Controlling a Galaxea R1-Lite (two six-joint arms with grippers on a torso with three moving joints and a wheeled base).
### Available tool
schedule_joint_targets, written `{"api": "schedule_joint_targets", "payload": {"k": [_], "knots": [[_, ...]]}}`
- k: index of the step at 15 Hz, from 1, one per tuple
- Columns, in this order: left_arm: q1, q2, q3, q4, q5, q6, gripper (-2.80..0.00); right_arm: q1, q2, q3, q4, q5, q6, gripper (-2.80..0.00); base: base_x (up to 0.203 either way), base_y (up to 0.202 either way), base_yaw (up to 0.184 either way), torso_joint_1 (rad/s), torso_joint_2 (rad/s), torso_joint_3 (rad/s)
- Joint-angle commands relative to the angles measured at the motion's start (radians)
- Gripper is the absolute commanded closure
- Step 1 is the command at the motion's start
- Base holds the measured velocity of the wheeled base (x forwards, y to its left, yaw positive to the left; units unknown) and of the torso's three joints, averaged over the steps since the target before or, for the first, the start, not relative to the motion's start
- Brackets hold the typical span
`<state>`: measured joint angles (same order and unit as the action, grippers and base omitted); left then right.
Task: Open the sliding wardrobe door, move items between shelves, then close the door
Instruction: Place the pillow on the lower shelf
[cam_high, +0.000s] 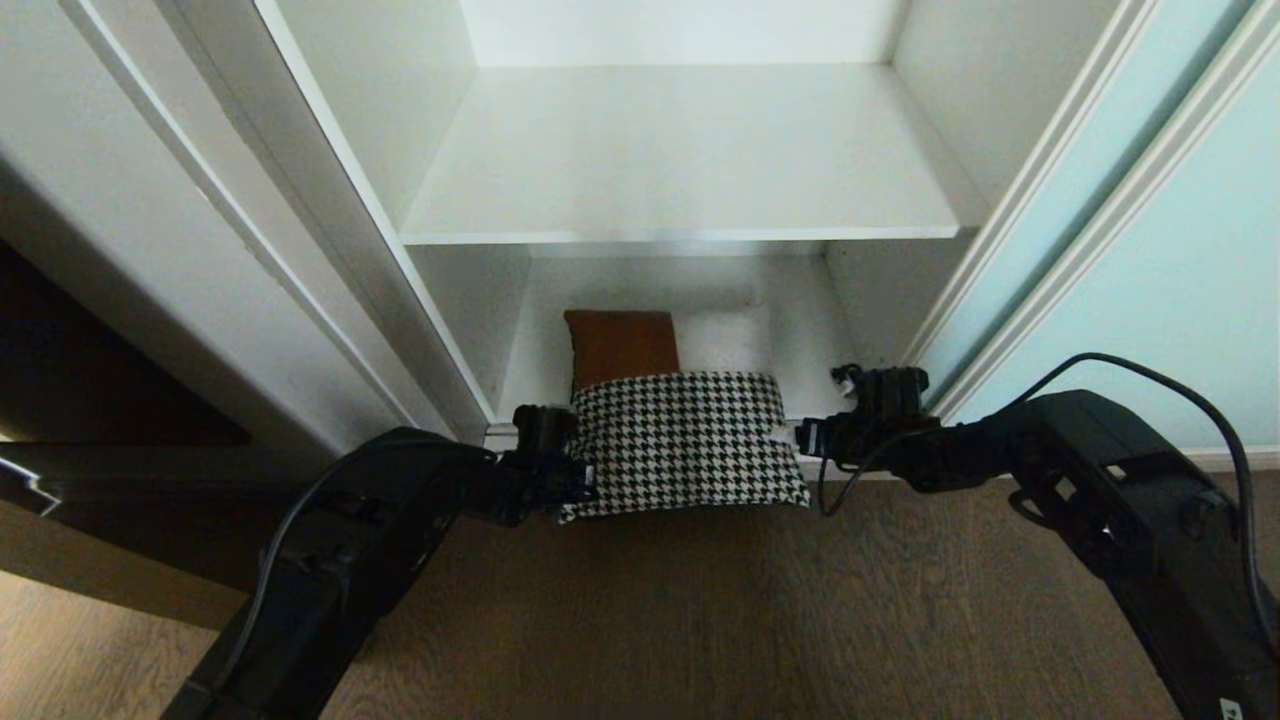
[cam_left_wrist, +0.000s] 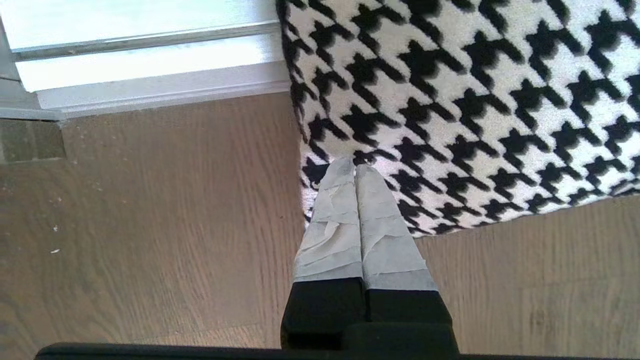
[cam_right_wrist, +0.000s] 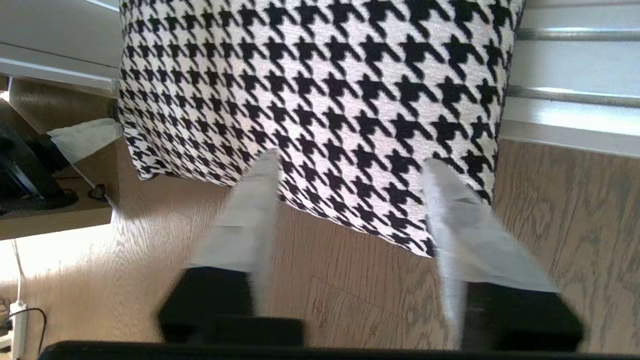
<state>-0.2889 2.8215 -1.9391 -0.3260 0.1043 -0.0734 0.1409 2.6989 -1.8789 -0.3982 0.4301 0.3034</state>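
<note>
The wardrobe is open. The sliding wardrobe door (cam_high: 1180, 270) is a big pale blue-green glass panel, pushed over to the right side. On the left is a plain white side wall (cam_high: 150, 250).

Inside the wardrobe, the upper shelf (cam_high: 680, 160) is a flat white board. The bottom shelf (cam_high: 790, 330) sits below it, low down near the brown wood floor (cam_high: 700, 620).

The cushion (cam_high: 685, 440) lies half on the bottom shelf and half sticking out over the floor. It is black-and-white check. Behind it on the left is a separate rust brown cushion.

Two black robot arms reach in from the bottom, one on each side of the cushion.

The left claw (cam_left_wrist: 356, 167) is at the cushion's left front corner. Its two taped fingers (cam_left_wrist: 340, 220) are pressed together, with their tips against the edge of the cushion; I cannot tell if any cloth is caught between them.

The right claw (cam_right_wrist: 350, 167) is at the cushion's right side. Its taped fingers (cam_right_wrist: 250, 215) are spread wide apart, and the cushion's checked corner shows between them.
</note>
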Motion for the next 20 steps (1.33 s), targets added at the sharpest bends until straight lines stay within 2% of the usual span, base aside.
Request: {"api": "schedule_joint_targets", "payload": {"k": [1,6,9,10,12,14,17,18,20], "knots": [[0.002,0.005,-0.001,-0.002,-0.003,0.0,0.0,0.0,0.007,0.002,-0.002,0.002,0.002,-2.8,0.0,0.0,0.0,0.0,0.0,0.0],[0.003,-0.013,0.001,-0.039,-0.009,-0.026,0.0,0.002,-0.015,0.045,-0.002,0.002,-0.005,-2.8,0.0,0.0,0.0,0.0,0.0,0.0],[0.002,-0.058,0.017,-0.041,-0.01,-0.11,0.0,0.012,-0.024,0.084,-0.002,0.003,-0.038,-2.8,0.0,0.0,0.0,0.0,0.0,0.0],[0.002,-0.059,0.021,-0.042,-0.01,-0.113,0.0,0.015,-0.028,0.099,-0.004,0.004,-0.048,0.0,0.0,0.0,0.0,0.0,0.0,0.0],[0.002,-0.068,0.045,-0.039,-0.017,-0.111,0.0,0.026,-0.03,0.11,-0.002,0.002,-0.06,0.0,0.0,0.0,0.0,0.0,0.0,0.0],[0.002,-0.09,0.086,-0.011,-0.06,-0.112,0.0,0.027,-0.021,0.109,-0.001,0.002,-0.083,0.0,0.0,0.0,0.0,0.0,0.0,0.0],[0.002,-0.145,0.125,0.165,-0.188,-0.112,0.0,0.042,0.005,0.113,0.011,0.002,-0.139,0.0,0.0,0.0,0.0,0.0,0.0,0.0],[0.002,-0.149,0.116,0.22,-0.203,-0.108,0.0,0.043,0.02,0.107,0.013,0.001,-0.152,0.0,0.0,0.0,0.0,0.0,0.0,0.0],[0.001,-0.126,0.072,0.237,-0.205,-0.107,0.0,0.052,0.041,0.096,0.015,-0.009,-0.175,0.0,0.0,0.0,0.0,0.0,0.0,0.0]]}}
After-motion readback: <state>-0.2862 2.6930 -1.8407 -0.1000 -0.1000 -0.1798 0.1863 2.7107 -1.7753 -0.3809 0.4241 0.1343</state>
